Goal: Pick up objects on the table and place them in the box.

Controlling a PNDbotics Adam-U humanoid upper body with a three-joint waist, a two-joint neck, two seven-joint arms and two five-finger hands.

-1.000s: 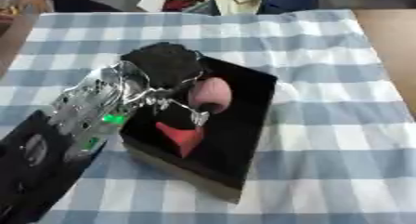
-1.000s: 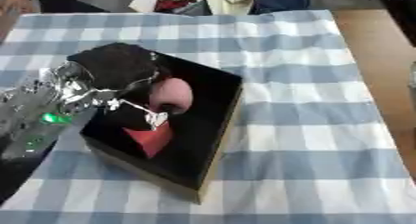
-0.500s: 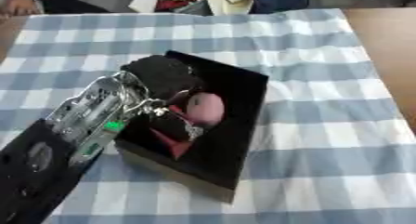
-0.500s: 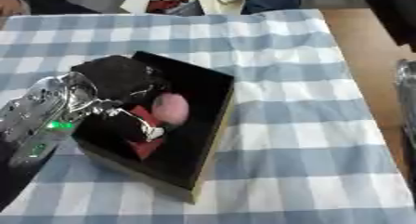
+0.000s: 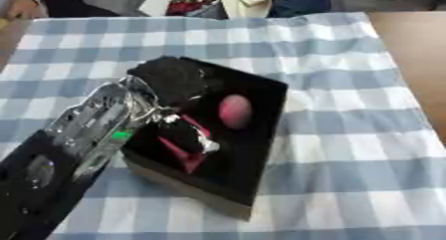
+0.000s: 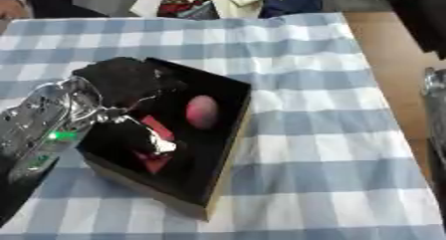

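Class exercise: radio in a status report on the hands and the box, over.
Left robot hand inside the box, fingers over a red thing. Pink thing already in. Right hand partly seen at the right edge.

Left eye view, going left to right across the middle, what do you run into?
Left hand → red object in the box → pink egg-shaped object → box's right wall → bare checked tablecloth.

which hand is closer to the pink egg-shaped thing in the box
Left. The left hand reaches into the box just beside the pink thing; the right hand is only partly in view, at the right edge.
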